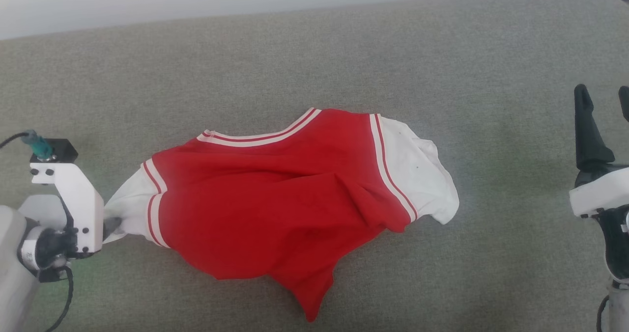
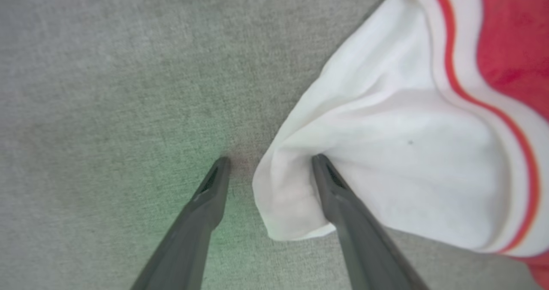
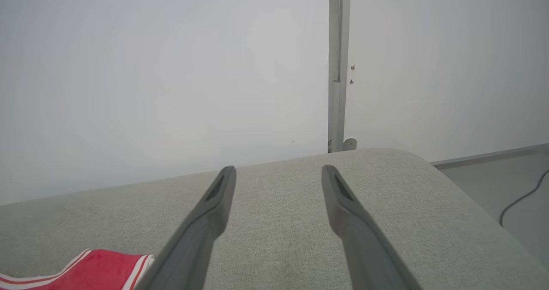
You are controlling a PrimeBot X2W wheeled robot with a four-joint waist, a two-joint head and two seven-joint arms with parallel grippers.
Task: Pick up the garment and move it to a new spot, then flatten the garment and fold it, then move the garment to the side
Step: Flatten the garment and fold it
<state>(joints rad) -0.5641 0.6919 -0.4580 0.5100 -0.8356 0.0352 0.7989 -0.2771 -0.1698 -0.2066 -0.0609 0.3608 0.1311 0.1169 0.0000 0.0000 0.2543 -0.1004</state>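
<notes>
1. Noted: garment (image 1: pixel 275 189) lying crumpled mid-cushion on the grey cushion (image 1: pixel 295 52), plain red face up, neckline (image 1: pixel 260 138) toward the cushion's far edge, hem gathered to a point (image 1: pixel 312 305) toward the near edge. No lettering visible.
2. Found left gripper (image 2: pixel 270 163) toward the cushion's left end, jaws spread wide, clamping nothing. Edge of one white sleeve (image 2: pixel 386 152) lying loose between the fingers, one fingertip (image 2: pixel 319 163) touching the cloth.
3. Found right gripper (image 3: pixel 279 172) over the cushion's right end, jaws likewise wide apart and empty, well clear of the other sleeve (image 1: pixel 422 175).
4. Judged: flattening in hand, folding not yet begun. Deep diagonal creases across the red body.
5. Recommended: pinch at the sleeve seams or hem corners, taking a single layer where possible. Draw outward toward the cushion's two ends with both grippers together, kept low over the cushion, so that tension smooths the creases.
6. Recommended: pull the gathered hem toward the cushion's near edge and square it before any fold.
7. Risk: a high lift or one-sided pull likely to drag the whole garment off mid-cushion rather than spread it. Soft cloth likely to wrinkle again if let go while slack.
</notes>
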